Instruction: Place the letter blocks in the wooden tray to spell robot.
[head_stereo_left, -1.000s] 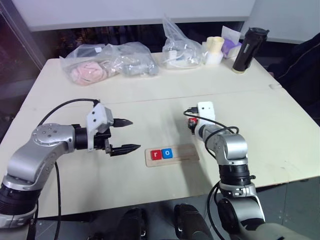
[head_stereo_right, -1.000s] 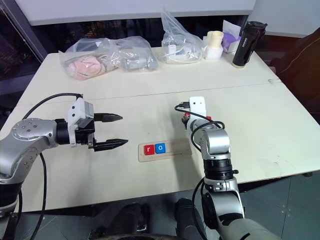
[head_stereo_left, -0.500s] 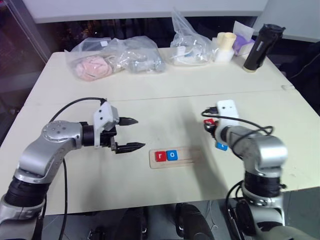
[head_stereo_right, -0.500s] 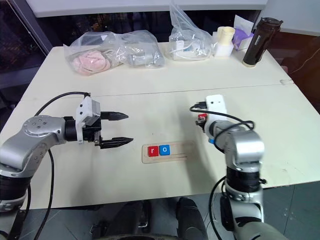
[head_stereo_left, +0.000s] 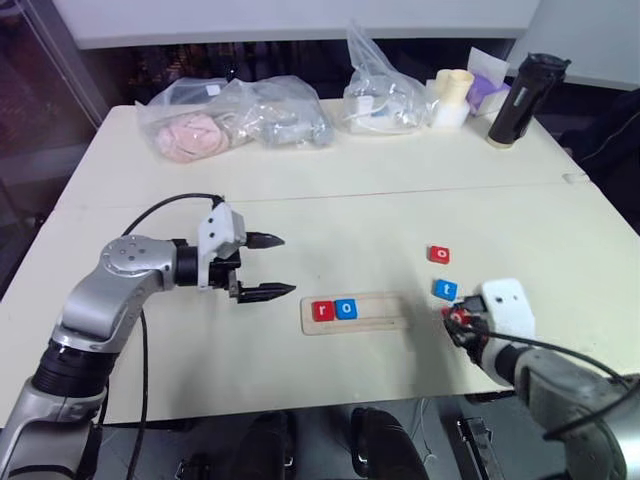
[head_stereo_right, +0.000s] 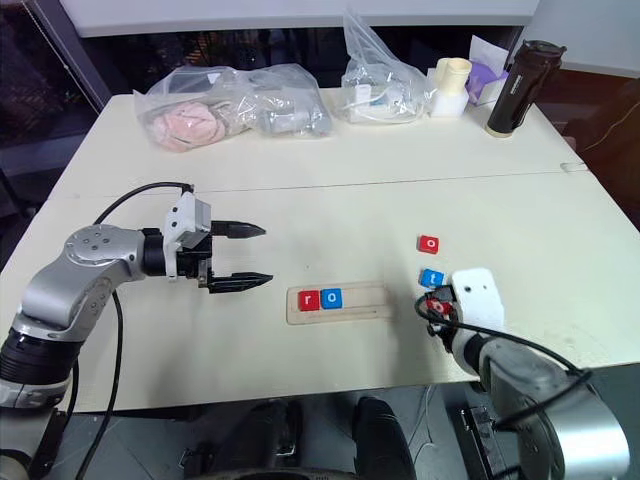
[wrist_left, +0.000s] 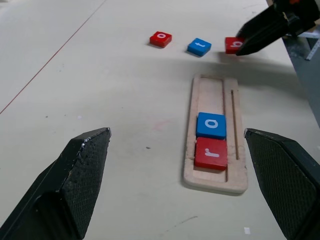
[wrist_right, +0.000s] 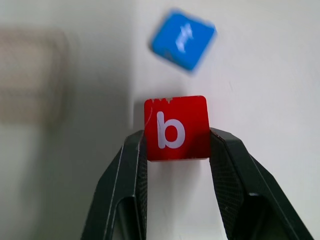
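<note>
— How did the table (head_stereo_left: 330, 190) look, starting with the big things?

— The pale table carried the wooden tray (head_stereo_left: 385, 311), which lay ahead of the left gripper (head_stereo_left: 268, 266), beyond its spread fingertips. That gripper's jaws stood wide and released, gripping nothing.

— And the right gripper (wrist_right: 176, 145)?

— Its jaws were clenched on the red b block (wrist_right: 176, 127), one finger on each side edge. In the head views the block was mostly hidden behind the wrist, so only a sliver of red appeared to show there.

— Where were the other letter blocks?

— The red r block (wrist_left: 211, 153) and the blue o block (wrist_left: 211, 125) sat touching, side by side, in the tray end nearest the left gripper's jaws; the rest of the tray was bare wood. The blue t block (wrist_right: 183, 39) lay flat on the table just beyond the right gripper's jaws, turned askew. The red o block (head_stereo_left: 439, 254) lay farther out past the t, apart from it.
</note>
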